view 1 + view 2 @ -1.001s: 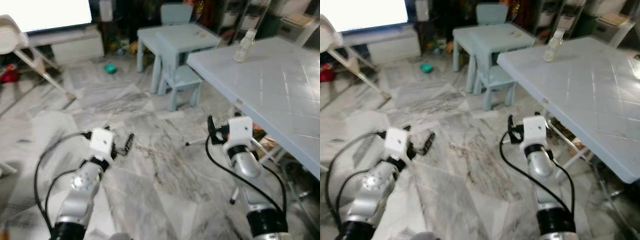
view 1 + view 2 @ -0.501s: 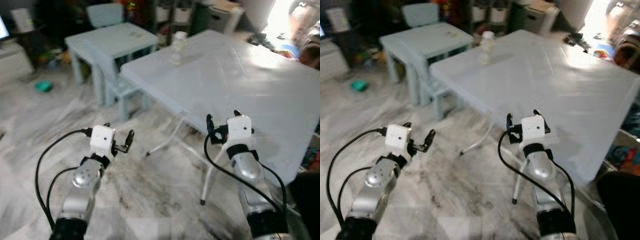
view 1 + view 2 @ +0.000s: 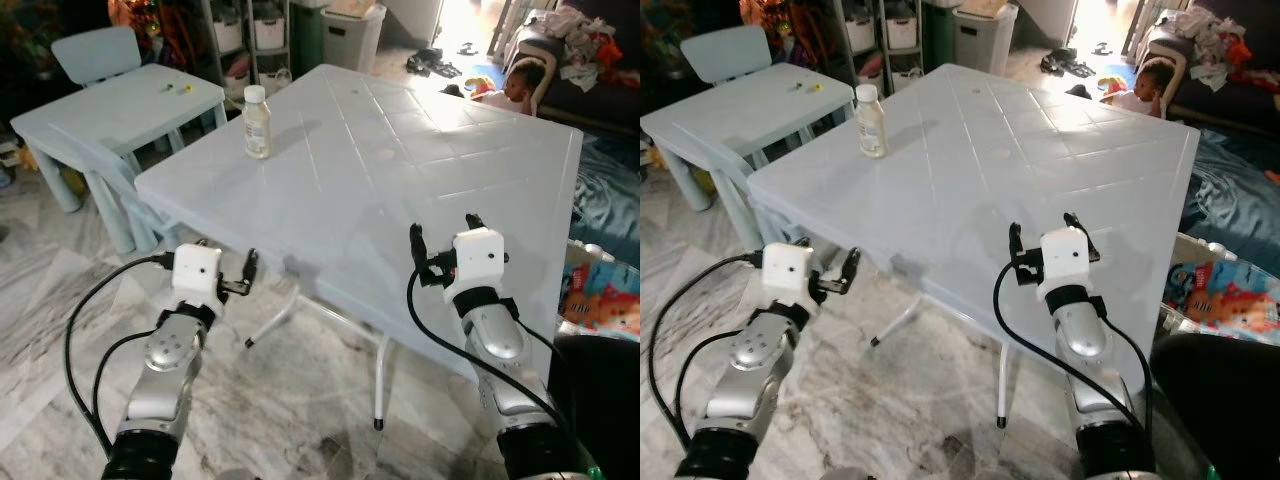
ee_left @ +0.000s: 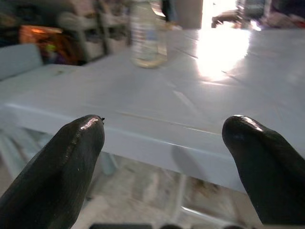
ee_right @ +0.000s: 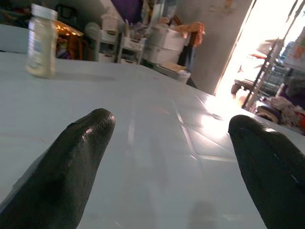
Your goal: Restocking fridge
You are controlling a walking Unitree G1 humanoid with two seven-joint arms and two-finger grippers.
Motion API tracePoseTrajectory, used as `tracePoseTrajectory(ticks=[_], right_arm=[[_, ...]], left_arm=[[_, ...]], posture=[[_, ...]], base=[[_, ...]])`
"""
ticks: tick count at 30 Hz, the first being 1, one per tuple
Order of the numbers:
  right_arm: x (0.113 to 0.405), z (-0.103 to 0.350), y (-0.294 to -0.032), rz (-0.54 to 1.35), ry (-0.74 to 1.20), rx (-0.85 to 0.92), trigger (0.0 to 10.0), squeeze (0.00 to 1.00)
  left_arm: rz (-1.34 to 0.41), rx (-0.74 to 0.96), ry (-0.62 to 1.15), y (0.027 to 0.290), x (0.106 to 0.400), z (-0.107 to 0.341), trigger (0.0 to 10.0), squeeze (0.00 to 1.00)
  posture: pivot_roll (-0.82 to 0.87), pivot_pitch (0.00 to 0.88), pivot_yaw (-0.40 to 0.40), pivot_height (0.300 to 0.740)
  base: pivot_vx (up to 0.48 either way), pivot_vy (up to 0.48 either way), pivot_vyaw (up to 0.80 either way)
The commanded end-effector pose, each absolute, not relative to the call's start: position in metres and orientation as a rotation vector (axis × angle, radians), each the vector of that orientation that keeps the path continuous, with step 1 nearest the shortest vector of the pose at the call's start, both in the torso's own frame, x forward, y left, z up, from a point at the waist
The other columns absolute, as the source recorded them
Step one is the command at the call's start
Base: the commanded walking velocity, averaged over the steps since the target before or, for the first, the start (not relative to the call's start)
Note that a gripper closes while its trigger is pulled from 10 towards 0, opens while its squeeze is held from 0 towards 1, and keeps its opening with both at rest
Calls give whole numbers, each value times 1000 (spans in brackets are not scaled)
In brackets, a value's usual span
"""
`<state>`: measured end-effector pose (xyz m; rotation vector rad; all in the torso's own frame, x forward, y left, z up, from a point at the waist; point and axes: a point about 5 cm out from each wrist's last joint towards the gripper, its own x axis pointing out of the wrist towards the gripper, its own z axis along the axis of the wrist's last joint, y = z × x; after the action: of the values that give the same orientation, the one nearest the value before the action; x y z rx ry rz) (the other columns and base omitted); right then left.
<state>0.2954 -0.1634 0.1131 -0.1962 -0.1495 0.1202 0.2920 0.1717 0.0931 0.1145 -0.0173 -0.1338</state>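
Observation:
A small clear bottle [image 3: 257,121] with a white cap and pale contents stands upright near the far left corner of a white folding table [image 3: 420,150]. My left gripper [image 3: 228,262] is open and empty, held slightly above and in front of the table's near left edge. My right gripper [image 3: 444,228] is also open and empty, raised at the table's near edge, over its surface. The left wrist view looks between the open left gripper [image 4: 166,126] at the table edge and the blurred bottle [image 4: 148,36]. The right wrist view shows the open right gripper [image 5: 172,119] and the bottle [image 5: 42,40] far off across the tabletop.
A low pale-blue table [image 3: 110,100] and small chair [image 3: 95,55] stand at the left. The folding table's metal legs [image 3: 380,375] rest on marble floor. Storage bins [image 3: 350,25] line the back. A person [image 3: 512,85] sits far right near a dark sofa; colourful items [image 3: 605,300] lie at right.
The camera has swung right and closer: the white table with the bottle now lies straight ahead. Both arms keep the same open, raised pose.

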Motion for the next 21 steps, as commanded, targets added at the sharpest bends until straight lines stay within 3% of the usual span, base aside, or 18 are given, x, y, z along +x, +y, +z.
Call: tracePoseTrajectory(ticks=[1, 9, 15, 21], right_arm=[[296, 118, -155, 146, -178, -182, 10000, 0], [296, 120, -153, 167, -188, -196, 10000, 0], [294, 120, -153, 173, -191, -201, 10000, 0], [295, 119, -154, 160, -188, -208, 10000, 0]], left_arm=[[-90, 129, -14, 182, 292, 92, 10000, 0], [-87, 129, -25, 182, 293, 94, 10000, 0], [-119, 142, -45, 175, 292, 94, 10000, 0], [-151, 144, -53, 170, 292, 96, 10000, 0]], posture=[[25, 0, -47, 740], [24, 0, -46, 740], [25, 0, -43, 740], [25, 0, -42, 740]], base=[[0, 420, 0], [30, 420, 0], [312, 361, 581], [471, 0, 227]])
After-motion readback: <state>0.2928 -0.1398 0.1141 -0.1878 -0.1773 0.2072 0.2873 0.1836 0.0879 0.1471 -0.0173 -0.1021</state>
